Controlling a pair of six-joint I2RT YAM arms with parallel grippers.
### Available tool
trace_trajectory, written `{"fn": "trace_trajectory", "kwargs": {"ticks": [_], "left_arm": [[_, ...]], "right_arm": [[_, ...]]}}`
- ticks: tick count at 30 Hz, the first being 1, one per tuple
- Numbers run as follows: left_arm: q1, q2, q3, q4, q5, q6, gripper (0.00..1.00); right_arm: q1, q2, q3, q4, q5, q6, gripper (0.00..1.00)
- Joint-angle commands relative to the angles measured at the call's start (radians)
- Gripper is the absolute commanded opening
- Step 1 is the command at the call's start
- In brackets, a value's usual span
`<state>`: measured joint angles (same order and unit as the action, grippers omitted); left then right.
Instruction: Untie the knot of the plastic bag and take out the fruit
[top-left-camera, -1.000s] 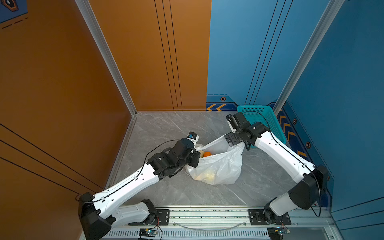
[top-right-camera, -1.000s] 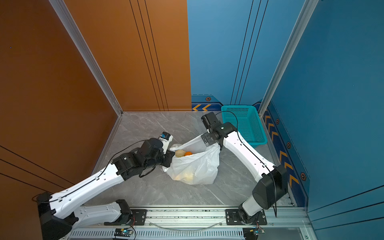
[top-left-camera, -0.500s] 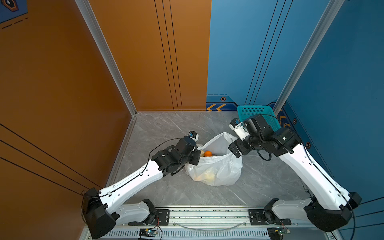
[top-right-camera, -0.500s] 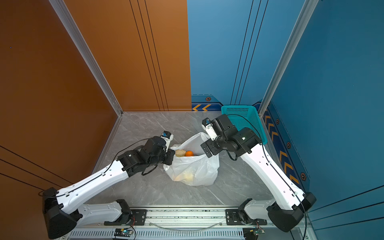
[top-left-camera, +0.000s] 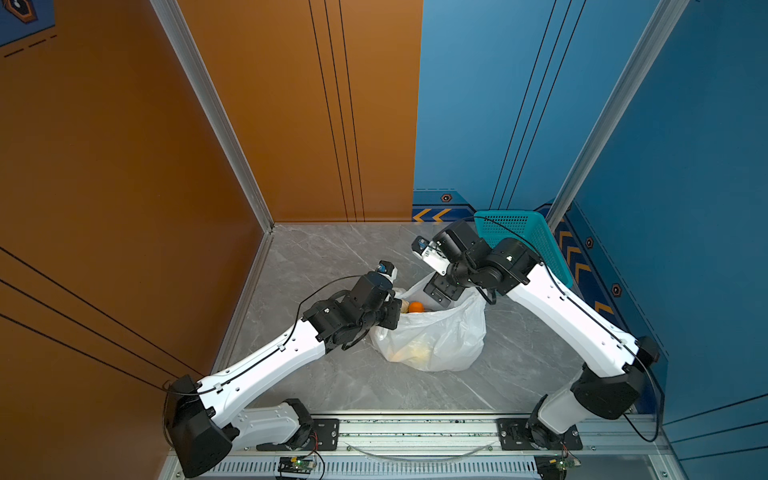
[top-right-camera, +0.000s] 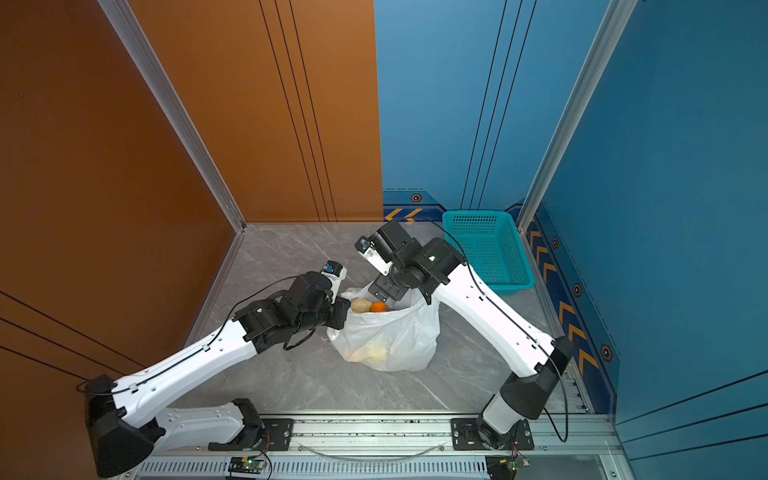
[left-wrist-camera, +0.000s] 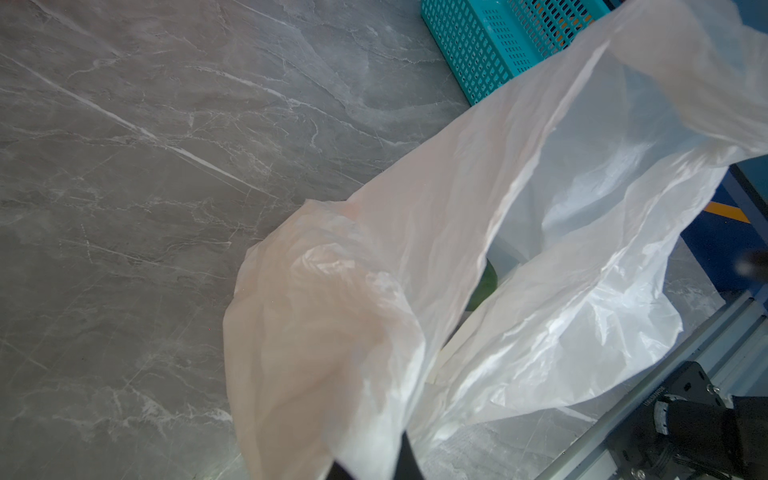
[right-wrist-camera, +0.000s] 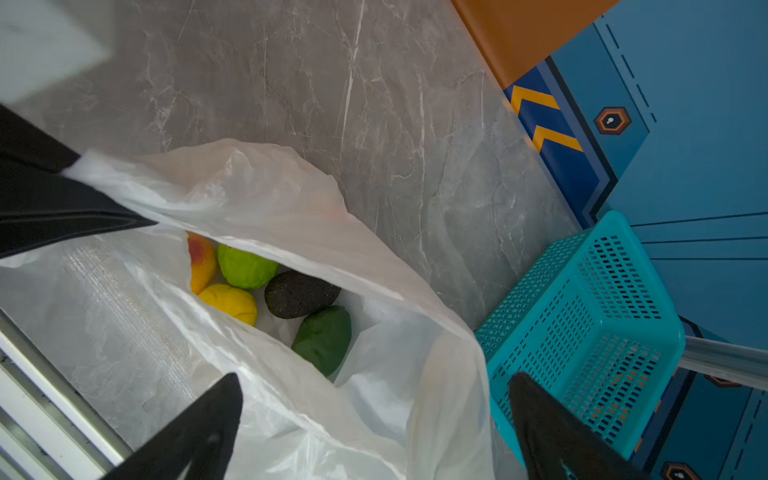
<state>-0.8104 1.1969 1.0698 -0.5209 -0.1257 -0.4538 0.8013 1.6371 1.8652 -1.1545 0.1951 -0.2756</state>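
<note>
While left end effector (top-left-camera: 395, 314) pinches plastic bag (top-left-camera: 436, 340) rim mid-frame, right end effector (right-wrist-camera: 376, 378) gapes wide above fruit (right-wrist-camera: 245, 266) inside

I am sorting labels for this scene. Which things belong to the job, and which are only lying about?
Belong to the job: plastic bag, open; fruit inside it; left end effector, shut on the bag's rim; right end effector, open over the bag's mouth.
Only lying about: teal basket; grey marble table.
</note>
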Motion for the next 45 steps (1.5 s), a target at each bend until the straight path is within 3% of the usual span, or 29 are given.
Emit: {"fn": "trace_trajectory", "kwargs": {"ticks": [1, 9, 11, 12, 13, 14, 16, 17, 22, 32, 38, 45], "left_arm": [[0.006, -0.028, 0.014, -0.008, 0.011, -0.004, 0.00], [0.007, -0.058, -0.010, 0.011, 0.042, 0.016, 0.00], [0.007, -0.063, -0.017, 0.012, 0.037, 0.020, 0.00], [0.007, -0.065, -0.019, 0.012, 0.034, 0.019, 0.00], [0.008, -0.068, -0.022, 0.012, 0.029, 0.019, 0.00], [0.009, -0.070, -0.024, 0.012, 0.020, 0.017, 0.05], [0.009, -0.077, -0.029, 0.012, 0.001, 0.008, 0.32], [0.008, -0.082, -0.031, 0.010, -0.012, 0.003, 0.49], [0.008, -0.106, -0.020, 0.013, -0.055, -0.027, 1.00], [0.002, -0.065, 0.005, 0.023, -0.139, -0.043, 0.98], [0.002, -0.029, -0.006, -0.004, -0.235, -0.046, 0.98], [0.007, -0.041, -0.147, -0.061, -0.318, -0.077, 0.98]], "right_arm": [[-0.015, 0.033, -0.005, 0.048, 0.004, -0.106, 1.00], [-0.032, 0.101, -0.102, 0.220, 0.019, -0.209, 1.00], [-0.041, 0.111, -0.098, 0.226, -0.030, -0.229, 0.93], [-0.043, 0.115, -0.097, 0.229, -0.044, -0.234, 0.85], [-0.045, 0.113, -0.097, 0.228, -0.064, -0.237, 0.69], [-0.047, 0.111, -0.099, 0.228, -0.078, -0.236, 0.46], [-0.048, 0.097, -0.107, 0.228, -0.097, -0.224, 0.05], [-0.051, 0.083, -0.111, 0.228, -0.106, -0.213, 0.00], [-0.056, 0.016, -0.141, 0.225, -0.141, -0.153, 0.00], [-0.080, -0.053, -0.141, 0.224, -0.223, -0.076, 0.00], [-0.093, -0.083, -0.144, 0.225, -0.197, -0.069, 0.00], [-0.181, -0.112, -0.152, 0.230, -0.255, -0.045, 0.00]]}}
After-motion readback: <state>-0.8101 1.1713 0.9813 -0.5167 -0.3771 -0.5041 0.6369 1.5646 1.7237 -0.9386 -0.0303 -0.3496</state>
